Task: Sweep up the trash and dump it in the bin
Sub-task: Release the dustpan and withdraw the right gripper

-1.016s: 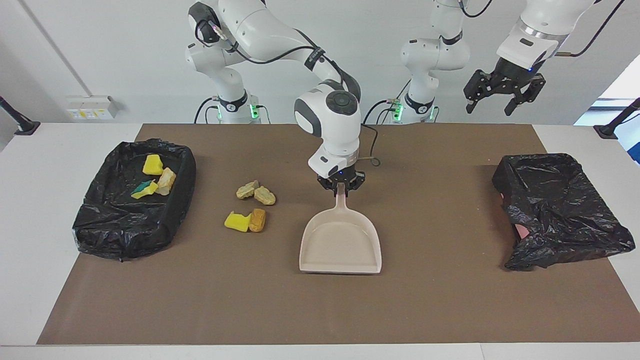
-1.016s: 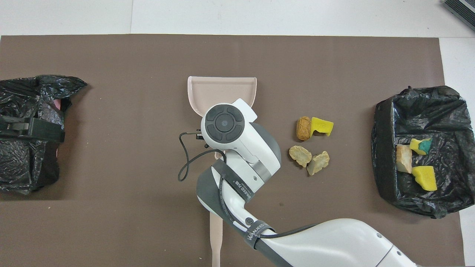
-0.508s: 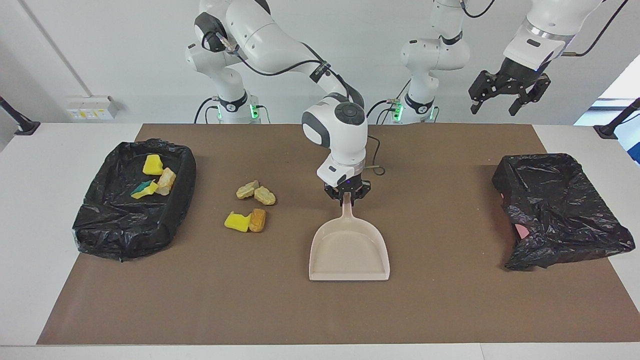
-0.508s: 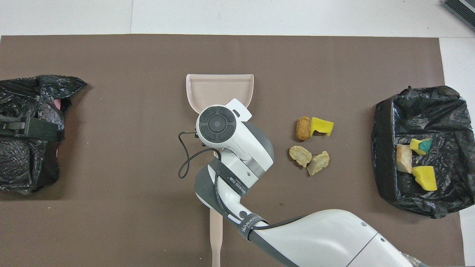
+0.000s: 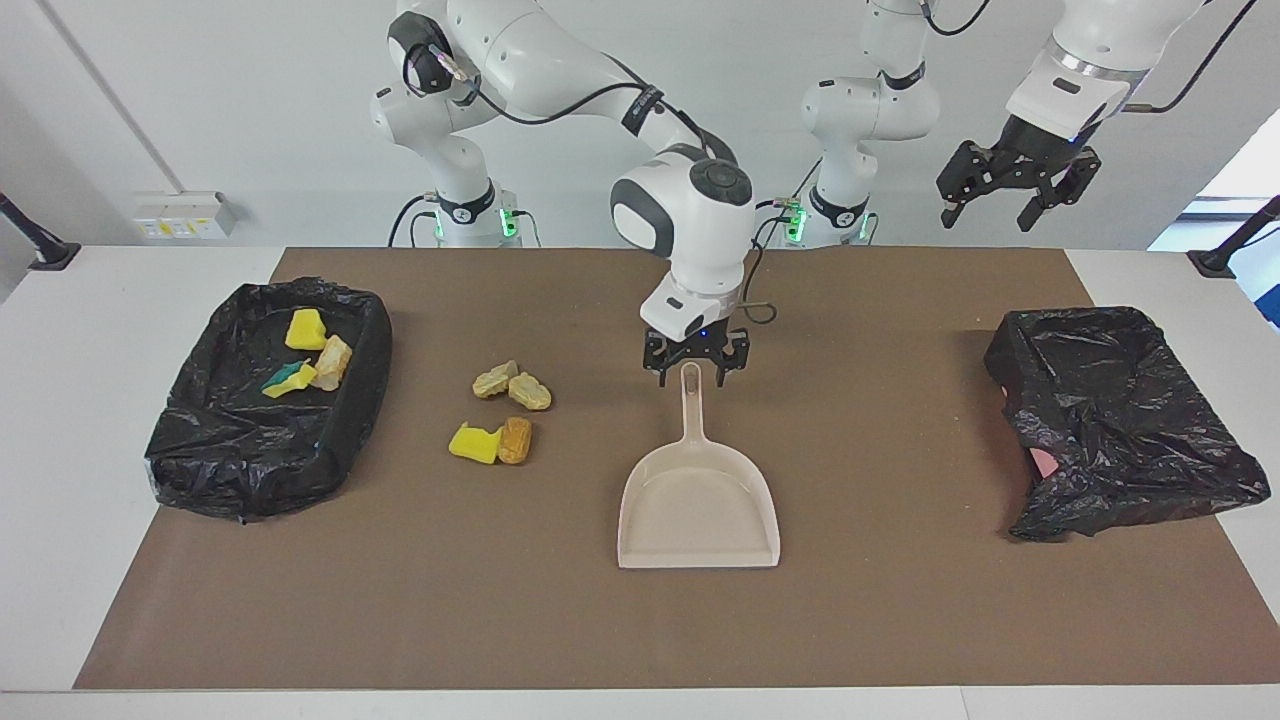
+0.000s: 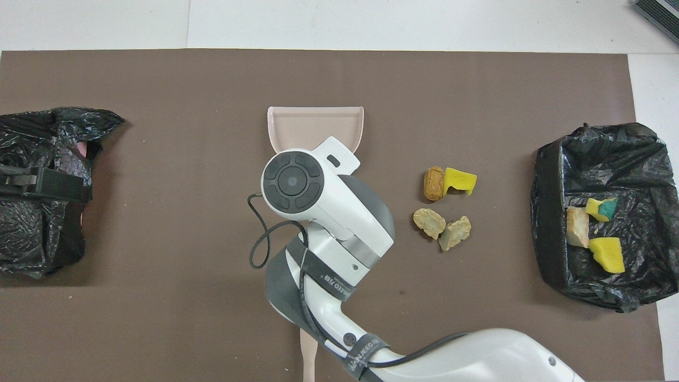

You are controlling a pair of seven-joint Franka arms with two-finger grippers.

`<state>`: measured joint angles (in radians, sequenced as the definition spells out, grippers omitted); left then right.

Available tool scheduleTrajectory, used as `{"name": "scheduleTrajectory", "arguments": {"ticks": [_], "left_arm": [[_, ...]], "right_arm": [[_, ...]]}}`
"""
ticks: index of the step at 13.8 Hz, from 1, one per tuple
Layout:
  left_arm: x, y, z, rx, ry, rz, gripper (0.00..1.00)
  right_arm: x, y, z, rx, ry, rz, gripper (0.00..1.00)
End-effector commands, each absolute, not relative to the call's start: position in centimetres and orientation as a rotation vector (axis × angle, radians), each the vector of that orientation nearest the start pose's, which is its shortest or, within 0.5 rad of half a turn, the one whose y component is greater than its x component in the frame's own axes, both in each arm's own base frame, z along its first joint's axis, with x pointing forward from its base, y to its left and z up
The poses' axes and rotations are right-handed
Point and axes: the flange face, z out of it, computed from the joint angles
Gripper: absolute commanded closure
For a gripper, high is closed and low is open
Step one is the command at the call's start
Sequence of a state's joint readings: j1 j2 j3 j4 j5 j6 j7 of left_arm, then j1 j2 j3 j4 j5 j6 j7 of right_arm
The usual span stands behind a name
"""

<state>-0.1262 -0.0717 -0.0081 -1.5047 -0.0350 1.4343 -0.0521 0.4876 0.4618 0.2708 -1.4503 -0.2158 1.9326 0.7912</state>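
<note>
Grippers first, nearest you. Your black two-finger right gripper hangs over the end of the pale pink plastic dustpan's handle, its fingers spread apart on either side of the handle tip, so nothing is gripped; you cannot tell from these views whether a finger touches the handle. On that arm's grey band you can read part of a printed word, something like "WANJEED", in the overhead view; the smaller writing is unreadable. Your black left gripper waits high in the air, at the left arm's end of the table, fingers open and empty.

The dustpan lies flat on the brown table mat, its handle pointing toward the robots. Beside it, toward the right arm's end, you have four loose foam chunks: two beige ones touching each other, and a little farther out a bright yellow chunk touching an orange-brown one. Three more chunks lie in the black-bag-lined bin at the right arm's end. A crumpled black bag lies at the left arm's end.
</note>
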Motion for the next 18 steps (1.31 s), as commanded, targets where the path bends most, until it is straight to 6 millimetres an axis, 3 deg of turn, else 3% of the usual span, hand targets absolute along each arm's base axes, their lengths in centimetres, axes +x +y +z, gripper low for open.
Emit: {"name": "scheduleTrajectory", "arguments": {"ticks": [1, 3, 6, 8, 10, 12, 13, 15, 18], "left_arm": [[50.7, -7.6, 68.7, -3.171, 0.135, 0.010, 0.00], [50.7, -7.7, 68.8, -3.171, 0.135, 0.005, 0.00], [50.8, -7.7, 68.7, -3.171, 0.132, 0.005, 0.00], [50.7, -8.7, 68.4, -3.173, 0.154, -0.001, 0.00], [51.4, -9.5, 68.1, -3.178, 0.171, -0.087, 0.00], [51.6, -11.3, 67.2, -3.176, 0.218, -0.094, 0.00], [51.7, -13.3, 66.4, -3.175, 0.263, -0.109, 0.00], [52.2, -16.9, 64.3, -3.184, 0.296, -0.182, 0.00], [53.4, -21.9, 60.9, -3.210, 0.210, -0.219, 0.00]], "right_arm": [[48.4, 43.0, 46.2, -3.168, -0.026, -0.070, 0.00], [43.4, 43.3, 46.5, -3.163, -0.053, 0.000, 0.00], [35.8, 43.4, 44.7, -3.151, -0.078, 0.102, 0.00], [31.7, 42.4, 43.0, -3.120, -0.073, 0.131, 0.00], [28.1, 43.2, 40.6, -3.111, -0.076, 0.162, 0.00], [25.2, 44.0, 37.6, -3.121, -0.062, 0.165, 0.00], [24.2, 43.8, 36.6, -3.128, -0.071, 0.167, 0.00], [22.0, 44.1, 35.4, -3.145, -0.093, 0.182, 0.00], [19.8, 44.6, 34.1, -3.142, -0.111, 0.172, 0.00]]}}
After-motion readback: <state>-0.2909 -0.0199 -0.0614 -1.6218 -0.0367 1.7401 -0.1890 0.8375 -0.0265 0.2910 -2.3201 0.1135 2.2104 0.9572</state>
